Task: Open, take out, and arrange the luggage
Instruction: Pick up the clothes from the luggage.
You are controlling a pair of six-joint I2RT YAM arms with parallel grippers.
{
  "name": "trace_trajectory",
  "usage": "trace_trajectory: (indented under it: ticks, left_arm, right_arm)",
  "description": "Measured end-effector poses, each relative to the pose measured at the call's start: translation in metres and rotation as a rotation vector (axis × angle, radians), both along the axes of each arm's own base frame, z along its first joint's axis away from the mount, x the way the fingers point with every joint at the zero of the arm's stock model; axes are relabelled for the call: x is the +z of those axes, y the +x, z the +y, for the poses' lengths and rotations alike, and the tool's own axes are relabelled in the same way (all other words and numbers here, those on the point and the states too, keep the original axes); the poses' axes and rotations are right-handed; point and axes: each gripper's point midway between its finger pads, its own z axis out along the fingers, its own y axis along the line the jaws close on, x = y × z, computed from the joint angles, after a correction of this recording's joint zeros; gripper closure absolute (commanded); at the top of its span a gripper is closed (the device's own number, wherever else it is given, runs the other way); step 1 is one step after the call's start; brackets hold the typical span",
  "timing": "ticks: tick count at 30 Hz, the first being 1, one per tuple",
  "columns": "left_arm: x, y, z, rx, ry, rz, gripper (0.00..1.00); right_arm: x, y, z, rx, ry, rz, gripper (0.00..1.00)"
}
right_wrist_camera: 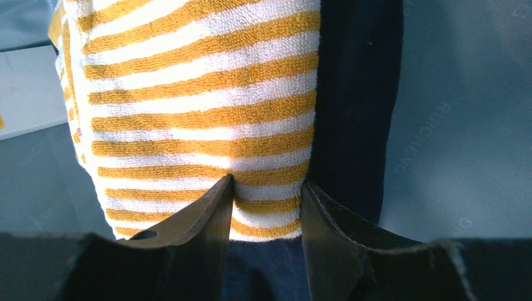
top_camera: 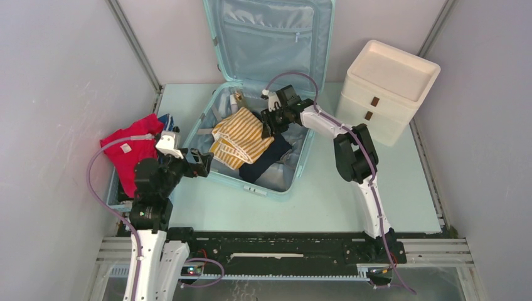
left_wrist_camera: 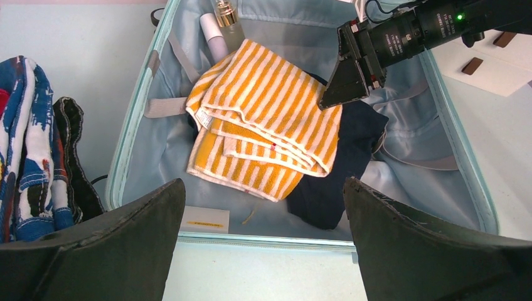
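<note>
Top view: luggage (top_camera: 251, 56) open on counter (top_camera: 326, 200), lid upright. Only from right wrist: right end effector (right_wrist_camera: 266, 185) half-closed, around striped towel (right_wrist_camera: 201, 100) edge. From left wrist: left end effector (left_wrist_camera: 263, 182) wide open, empty; bottles (left_wrist_camera: 221, 25) in luggage corner.

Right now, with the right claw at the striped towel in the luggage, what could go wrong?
The right claw is about to pinch only a narrow folded edge of the striped towel; it may slip or unfold on lifting. The navy garment lies directly beneath and could get dragged along. The bottles beside the towel's far corner might be shoved.
</note>
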Motion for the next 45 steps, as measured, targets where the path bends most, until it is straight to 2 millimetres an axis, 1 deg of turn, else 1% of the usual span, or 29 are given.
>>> trace_trajectory:
  ticks: [3,4,6,7,9,10,11,14,15,19,23,25,32,35,41,45]
  left_arm:
    - [0.000,0.000,0.000,0.000,0.000,0.000,0.00]
    - [0.000,0.000,0.000,0.000,0.000,0.000,0.00]
    - [0.000,0.000,0.000,0.000,0.000,0.000,0.00]
    - [0.000,0.000,0.000,0.000,0.000,0.000,0.00]
    - [0.000,0.000,0.000,0.000,0.000,0.000,0.00]
    - [0.000,0.000,0.000,0.000,0.000,0.000,0.00]
    - [0.000,0.000,0.000,0.000,0.000,0.000,0.00]
    - [0.000,0.000,0.000,0.000,0.000,0.000,0.00]
    - [0.000,0.000,0.000,0.000,0.000,0.000,0.00]
    - [0.000,0.000,0.000,0.000,0.000,0.000,0.00]
    - [0.000,0.000,0.000,0.000,0.000,0.000,0.00]
    - [0.000,0.000,0.000,0.000,0.000,0.000,0.00]
    - [0.000,0.000,0.000,-0.001,0.000,-0.001,0.00]
    - [0.000,0.000,0.000,-0.001,0.000,0.000,0.00]
    - [0.000,0.000,-0.001,-0.003,-0.001,-0.001,0.00]
    - [0.002,-0.001,-0.004,-0.026,-0.006,-0.010,0.00]
  right_arm:
    - [0.001,0.000,0.000,0.005,0.009,0.005,0.43]
    - [0.001,-0.001,0.000,0.008,0.012,0.007,0.43]
    - [0.002,-0.001,0.001,0.013,0.019,0.010,0.46]
    - [0.002,-0.002,0.001,0.015,0.019,0.010,0.50]
    - [0.002,-0.002,0.001,0.021,0.022,0.009,0.66]
    - [0.002,-0.001,0.000,0.023,0.023,0.008,0.71]
    - [0.003,-0.001,0.000,0.027,0.025,0.006,0.78]
    - [0.003,-0.002,0.000,0.041,0.029,0.003,0.91]
    - [0.003,-0.002,0.000,0.044,0.029,0.001,0.94]
    - [0.005,-0.003,0.000,0.059,0.024,-0.014,0.97]
    - [0.015,-0.004,-0.003,0.082,0.018,-0.040,0.99]
    - [0.025,-0.007,-0.005,0.099,0.013,-0.059,1.00]
    - [0.069,-0.015,-0.010,0.162,0.004,-0.166,1.00]
    - [0.075,-0.016,-0.014,0.180,-0.025,-0.205,1.00]
    - [0.079,-0.019,-0.022,0.232,-0.124,-0.290,1.00]
    - [0.092,-0.019,-0.030,0.290,-0.200,-0.389,1.00]
